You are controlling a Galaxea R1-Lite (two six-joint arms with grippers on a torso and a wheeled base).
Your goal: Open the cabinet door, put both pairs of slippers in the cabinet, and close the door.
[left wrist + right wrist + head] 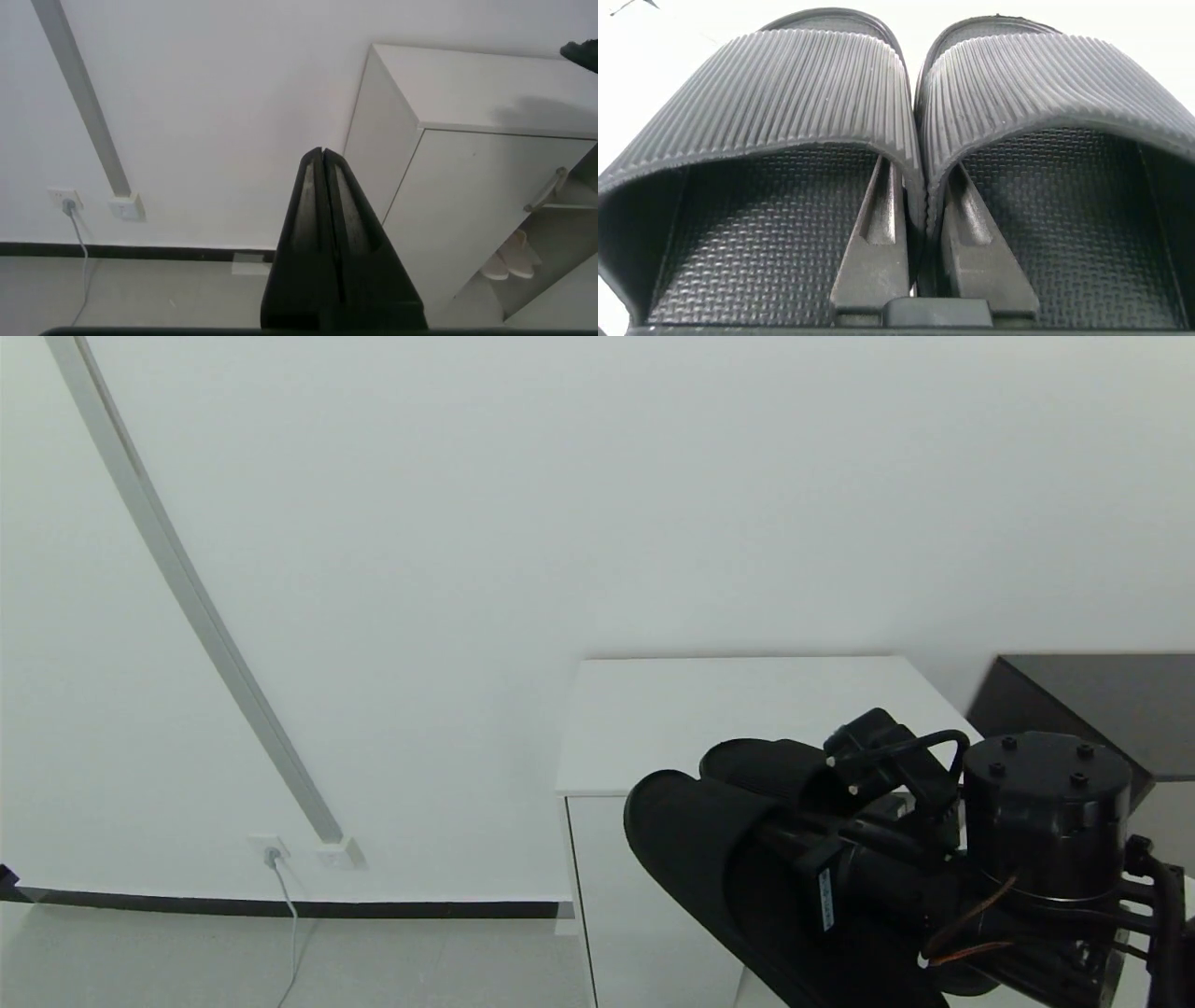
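Head view: black slippers (695, 840), as a pair, hung in front of the cabinet (728, 709), about level with its top edge. A wall socket (270, 847) sat well to the cabinet's left.

Left wrist view: left gripper (322, 219) pressed together, empty, short of the cabinet. The door (486, 205) looked open, with pale slippers (510, 257) on a low shelf inside.

Right wrist view: right gripper (920, 247) narrow, pinching the black pair's inner walls.

Judged: loading the second pair. The next move needs a descent to the opening. The cabinet top and door could foul it.
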